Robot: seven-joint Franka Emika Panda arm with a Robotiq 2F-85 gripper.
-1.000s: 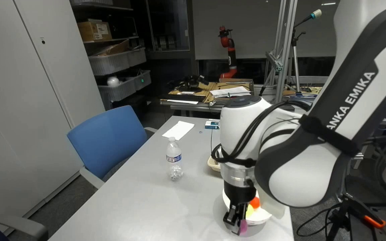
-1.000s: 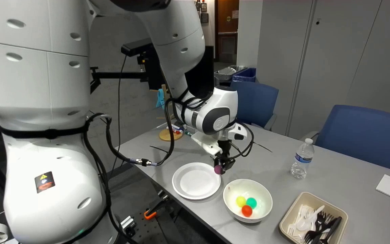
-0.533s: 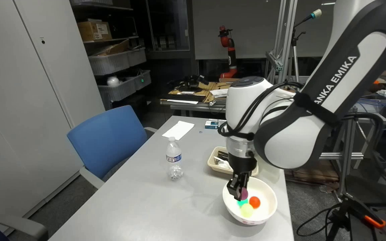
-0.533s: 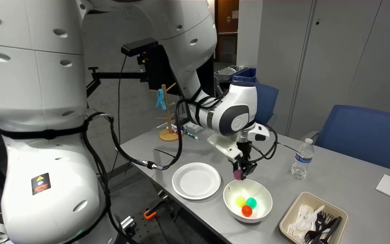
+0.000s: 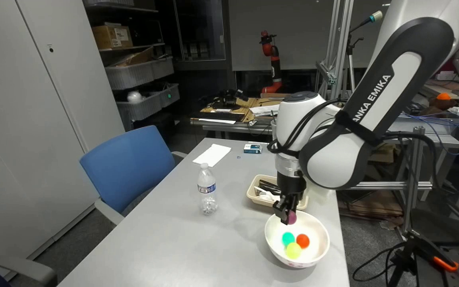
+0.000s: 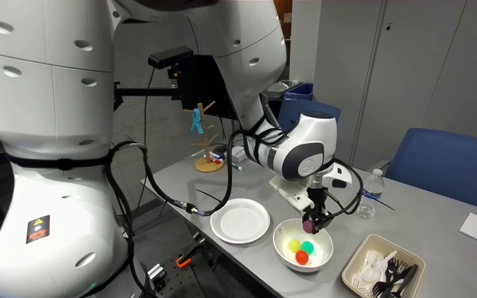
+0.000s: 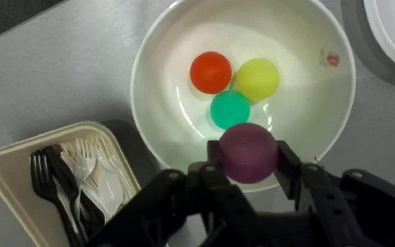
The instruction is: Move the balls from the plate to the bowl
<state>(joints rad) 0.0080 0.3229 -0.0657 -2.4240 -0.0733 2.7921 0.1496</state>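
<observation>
My gripper (image 7: 249, 152) is shut on a dark pink ball (image 7: 248, 161), with a finger on each side. In both exterior views the gripper (image 5: 286, 215) (image 6: 315, 225) holds the pink ball (image 5: 292, 217) (image 6: 308, 227) above the white bowl (image 5: 319, 239) (image 6: 283, 236), near its rim. Inside the bowl (image 7: 307, 99) an orange-red ball (image 7: 211, 72), a yellow ball (image 7: 258, 79) and a green ball (image 7: 230, 108) lie close together. The round white plate (image 6: 240, 221) beside the bowl is bare. Its edge shows in the wrist view (image 7: 394, 37).
A beige rectangular tray (image 6: 348, 267) of plastic cutlery stands beside the bowl, also in the wrist view (image 7: 12, 202). A water bottle (image 5: 206, 195) stands upright on the table. A wooden stand (image 6: 207, 164) with markers is near the table's far edge. A blue chair (image 5: 128, 167) stands alongside.
My gripper has carried the pink ball from beside the plate to above the bowl, toward the cutlery tray. The ball stayed in the fingers. The balls in the bowl have not moved.
</observation>
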